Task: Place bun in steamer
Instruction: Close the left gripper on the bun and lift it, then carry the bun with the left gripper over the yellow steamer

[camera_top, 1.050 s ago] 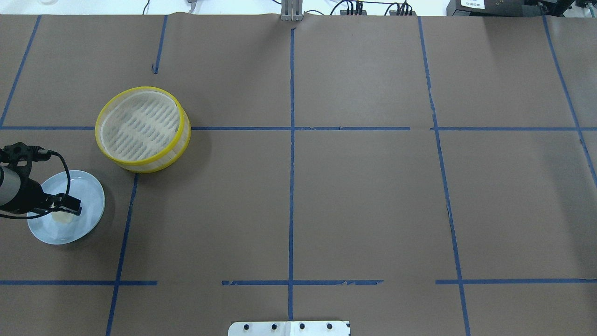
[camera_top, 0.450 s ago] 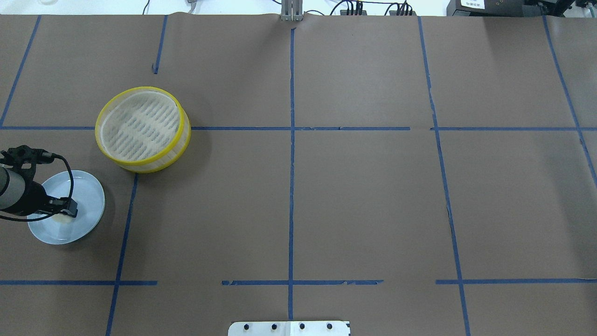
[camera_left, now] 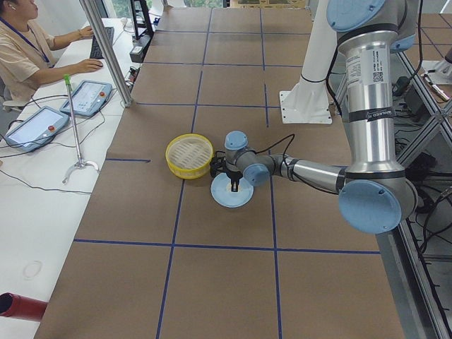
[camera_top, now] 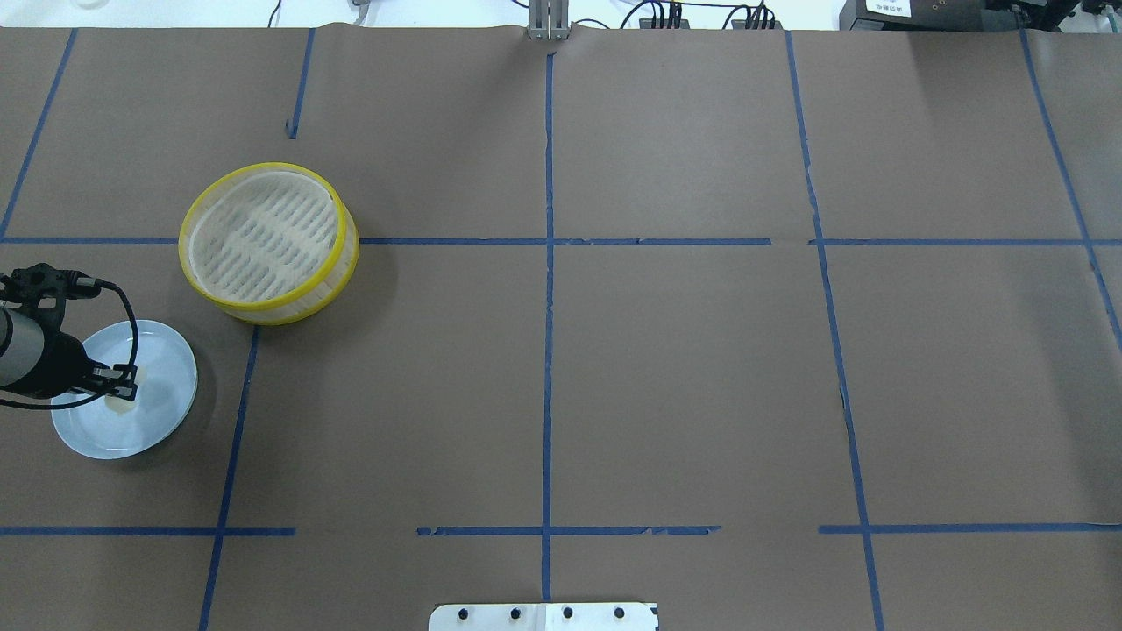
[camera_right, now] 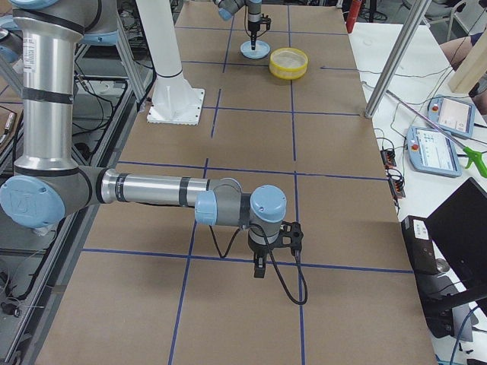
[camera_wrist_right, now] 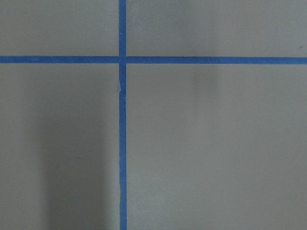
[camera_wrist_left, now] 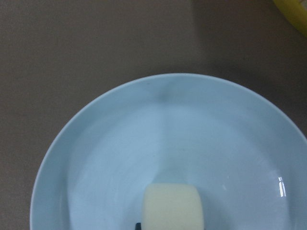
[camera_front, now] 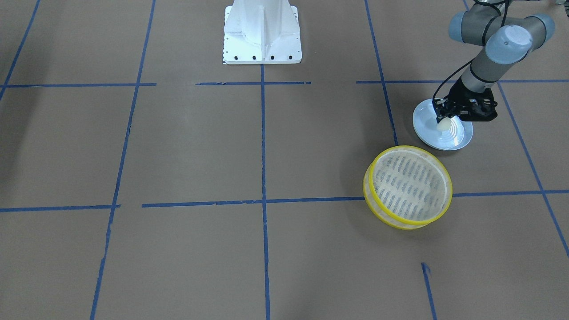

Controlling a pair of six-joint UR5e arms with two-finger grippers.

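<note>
The cream-white bun [camera_wrist_left: 172, 206] sits between the fingers of my left gripper [camera_top: 125, 379], just over the pale blue plate [camera_top: 166, 368]. The gripper is shut on it. The front view shows the bun [camera_front: 443, 126] under the gripper [camera_front: 442, 119], over the plate [camera_front: 453, 140]. The steamer [camera_top: 272, 308], a yellow-rimmed basket with a slotted beige floor, stands empty just beyond the plate, apart from it. It also shows in the front view [camera_front: 400, 222]. My right gripper [camera_right: 259, 268] hangs well above bare table far from these. I cannot tell whether it is open or shut.
Brown paper with blue tape lines covers the table. The white robot base [camera_front: 262, 31] stands at the table's middle edge. A side bench with tablets [camera_left: 85, 99] and a seated person [camera_left: 21, 42] lies beyond the table's far side.
My left gripper's fingers have closed in on the bun. The gripper and bun have barely moved. The steamer and plate have not moved.
</note>
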